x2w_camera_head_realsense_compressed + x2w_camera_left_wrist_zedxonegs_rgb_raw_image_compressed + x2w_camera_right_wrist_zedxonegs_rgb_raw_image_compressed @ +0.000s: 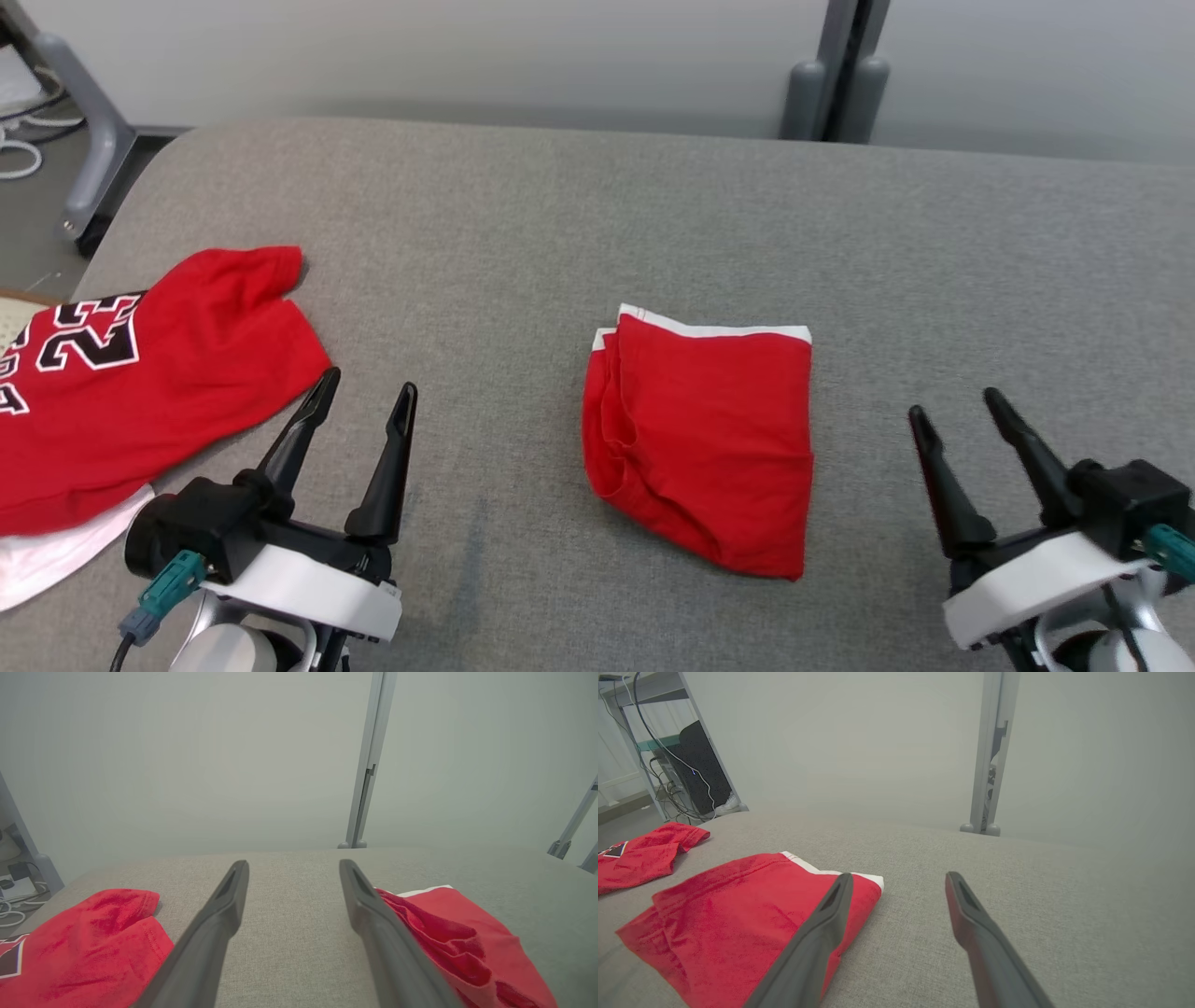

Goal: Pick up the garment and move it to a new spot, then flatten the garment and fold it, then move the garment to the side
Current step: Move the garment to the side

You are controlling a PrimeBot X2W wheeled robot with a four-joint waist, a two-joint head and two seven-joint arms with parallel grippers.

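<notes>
Garment (700,439), red with a white edge band, lies folded square on the grey tabletop (597,215), right of the numbered jersey (140,392); I see my left hand (370,381) and right hand (954,401) spread, empty.

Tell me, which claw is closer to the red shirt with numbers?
Left. The left claw is right beside the numbered shirt, at its right edge; the right claw is far off, beyond the folded red garment.

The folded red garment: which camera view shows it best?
The head view: the folded red garment lies whole and unobstructed on the grey surface. The left wrist view shows part, the left pincer covering its edge; the right wrist view shows most, the right pincer overlapping.
</notes>
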